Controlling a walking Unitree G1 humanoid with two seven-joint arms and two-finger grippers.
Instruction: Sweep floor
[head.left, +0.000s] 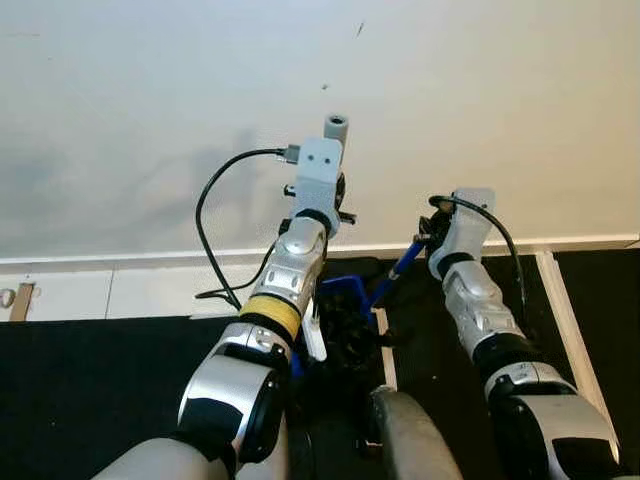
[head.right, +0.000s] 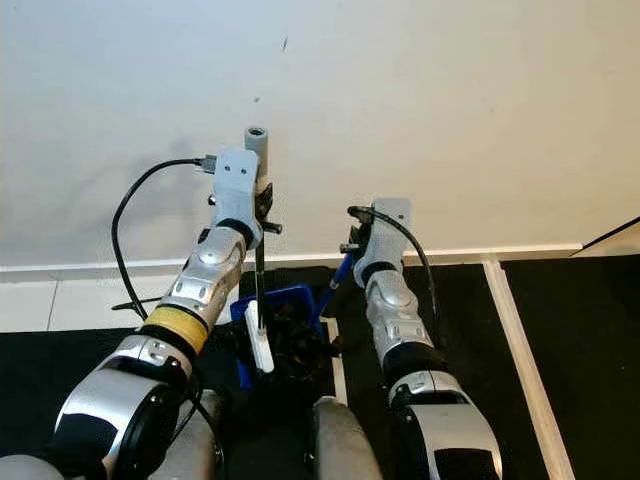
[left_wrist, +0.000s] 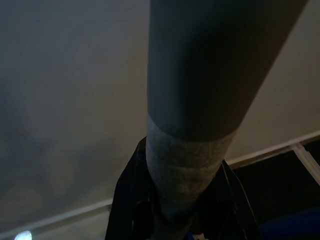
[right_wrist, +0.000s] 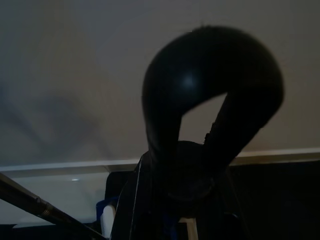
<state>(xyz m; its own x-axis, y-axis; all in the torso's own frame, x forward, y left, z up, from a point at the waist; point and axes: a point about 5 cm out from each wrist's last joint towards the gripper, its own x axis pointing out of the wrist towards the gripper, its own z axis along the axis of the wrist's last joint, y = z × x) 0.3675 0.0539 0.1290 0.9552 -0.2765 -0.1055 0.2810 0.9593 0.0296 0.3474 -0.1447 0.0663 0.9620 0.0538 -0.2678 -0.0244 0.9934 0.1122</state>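
A grey broom handle (head.left: 336, 126) stands upright before the wall, and my left gripper (head.left: 338, 192) is shut on it just below its top. In the left wrist view the pole (left_wrist: 210, 75) runs up from between the black fingers (left_wrist: 125, 210). My right gripper (head.left: 431, 236) is shut on the black loop grip (right_wrist: 200, 55) of a blue dustpan handle (head.left: 401, 263). That handle slopes down to the blue dustpan (head.left: 338, 292) on the dark floor between my arms. The broom's thin dark shaft (head.right: 259, 280) with its white head (head.right: 260, 350) hangs below the left hand.
A plain white wall (head.left: 150, 100) stands close ahead, with a white baseboard (head.left: 120, 258) along its foot. Below lie black floor mats (head.left: 90, 370) divided by white strips (head.left: 565, 310), and pale tile (head.left: 90, 295) on the left. A black cable (head.left: 205, 215) loops off the left wrist.
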